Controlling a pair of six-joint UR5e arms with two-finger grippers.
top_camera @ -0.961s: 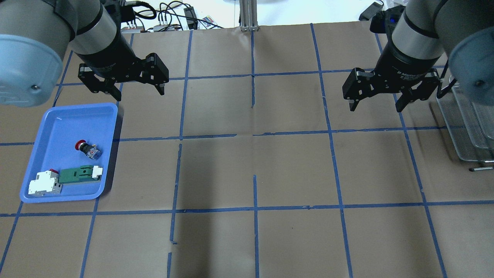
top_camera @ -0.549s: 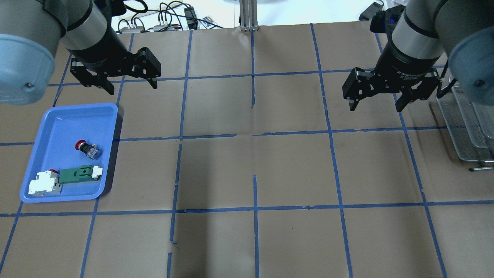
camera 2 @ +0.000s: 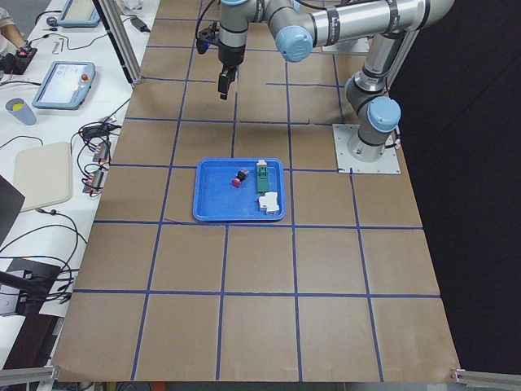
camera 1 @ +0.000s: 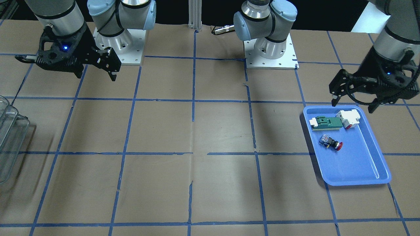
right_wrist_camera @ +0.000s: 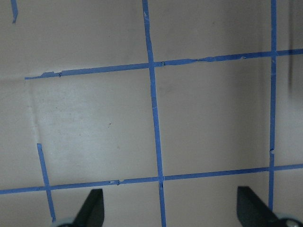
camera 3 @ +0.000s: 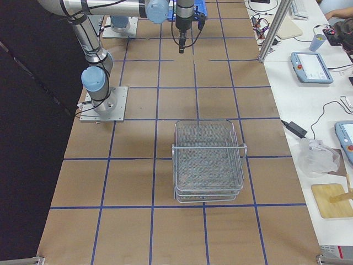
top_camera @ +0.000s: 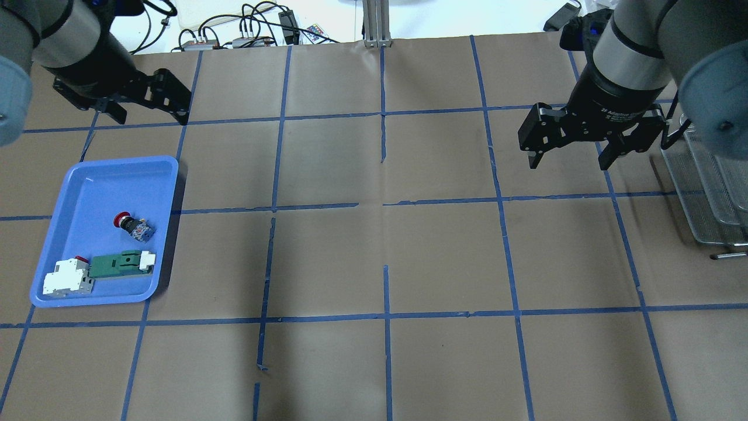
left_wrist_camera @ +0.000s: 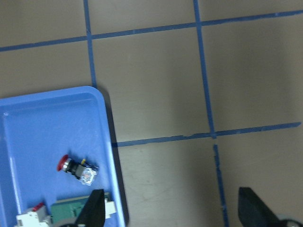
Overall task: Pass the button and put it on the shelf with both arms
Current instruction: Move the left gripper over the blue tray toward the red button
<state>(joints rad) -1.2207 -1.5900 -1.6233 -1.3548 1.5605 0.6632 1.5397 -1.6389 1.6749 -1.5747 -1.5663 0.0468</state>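
Note:
The button (top_camera: 131,225), red head with a clear bluish rear block, lies on its side in the blue tray (top_camera: 99,181) at the table's left. It also shows in the front view (camera 1: 331,142) and the left wrist view (left_wrist_camera: 75,168). My left gripper (top_camera: 152,114) hangs open and empty above the table beyond the tray's far edge, and shows in the front view (camera 1: 352,106). My right gripper (top_camera: 568,164) is open and empty, just left of the wire-mesh shelf (top_camera: 710,187). The shelf stands at the table's right end (camera 3: 208,160).
A green-and-white flat part (top_camera: 120,263) and a white-and-red block (top_camera: 67,278) lie at the tray's near end, close to the button. Cables (top_camera: 251,29) and an aluminium post (top_camera: 376,23) are at the table's far edge. Blue tape lines grid the brown table.
My left gripper has moved left and toward the far edge, staying open. The right gripper, button and tray have not moved.

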